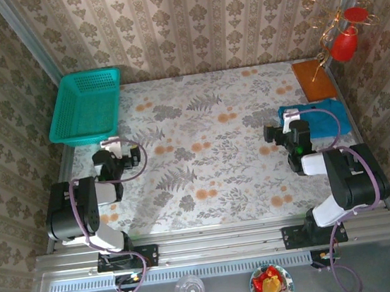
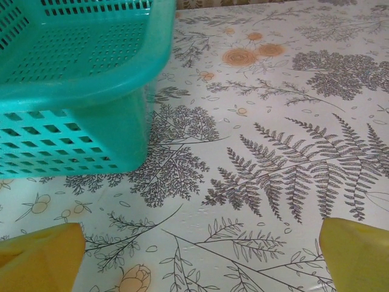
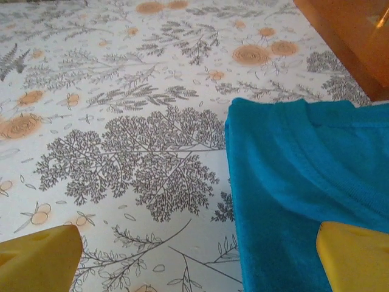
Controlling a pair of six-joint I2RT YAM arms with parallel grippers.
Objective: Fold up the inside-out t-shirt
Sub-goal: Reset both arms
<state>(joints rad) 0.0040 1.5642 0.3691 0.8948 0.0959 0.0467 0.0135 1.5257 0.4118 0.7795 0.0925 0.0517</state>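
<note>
Judging fold near done: t-shirt (image 1: 323, 117) lies compact, far right of table (image 1: 198, 117). Right gripper (image 3: 197, 258) over its edge, fingers apart, empty. Left gripper (image 2: 200, 258) apart, empty, near basket (image 2: 91, 85). Next I'd check edges, tidy.

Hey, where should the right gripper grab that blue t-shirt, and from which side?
Pinch the t-shirt along its left edge, coming down from the bare tablecloth side. That edge lies flat and free, and the open right gripper straddles it.
</note>
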